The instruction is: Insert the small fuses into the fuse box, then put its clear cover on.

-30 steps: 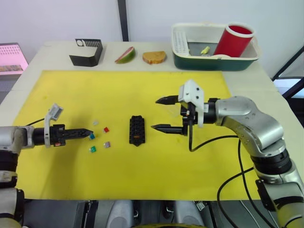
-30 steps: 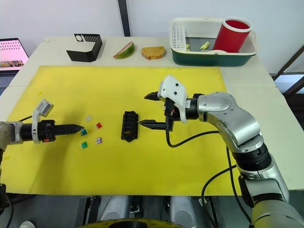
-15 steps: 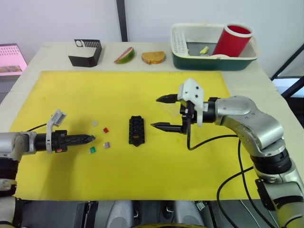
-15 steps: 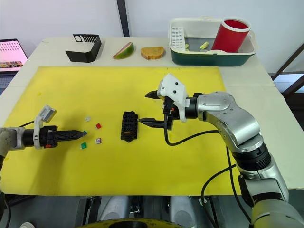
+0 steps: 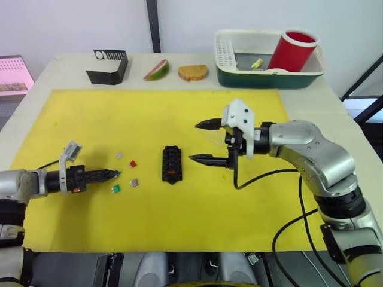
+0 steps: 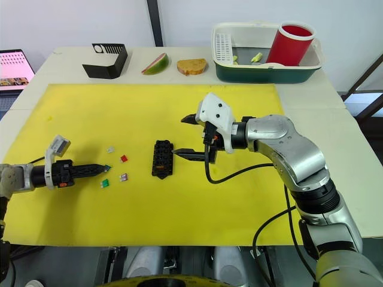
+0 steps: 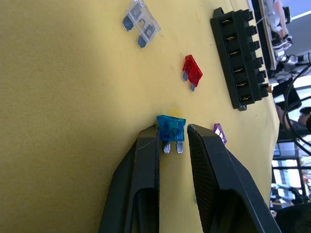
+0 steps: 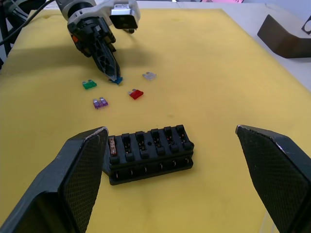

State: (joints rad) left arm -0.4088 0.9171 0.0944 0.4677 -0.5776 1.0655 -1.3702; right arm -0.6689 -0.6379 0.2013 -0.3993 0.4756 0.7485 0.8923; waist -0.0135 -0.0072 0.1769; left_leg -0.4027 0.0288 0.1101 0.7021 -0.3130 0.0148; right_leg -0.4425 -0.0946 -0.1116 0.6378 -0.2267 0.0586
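Blue fuse (image 7: 171, 128) between left hand (image 7: 172, 145) fingertips, on yellow mat (image 5: 179, 113).

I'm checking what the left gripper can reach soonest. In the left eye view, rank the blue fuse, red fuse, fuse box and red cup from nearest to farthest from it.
1. Blue fuse, at the left gripper tips.
2. Red fuse, just beyond, toward the fuse box.
3. Fuse box, mid-mat.
4. Red cup, in the far right bin.

Pale table (image 6: 359, 149) covered by a yellow mat (image 6: 179, 203). White wall (image 6: 72, 21) behind, with a dark vertical post (image 6: 154, 23). Lit pink screen (image 6: 13, 67) off the table's left edge.
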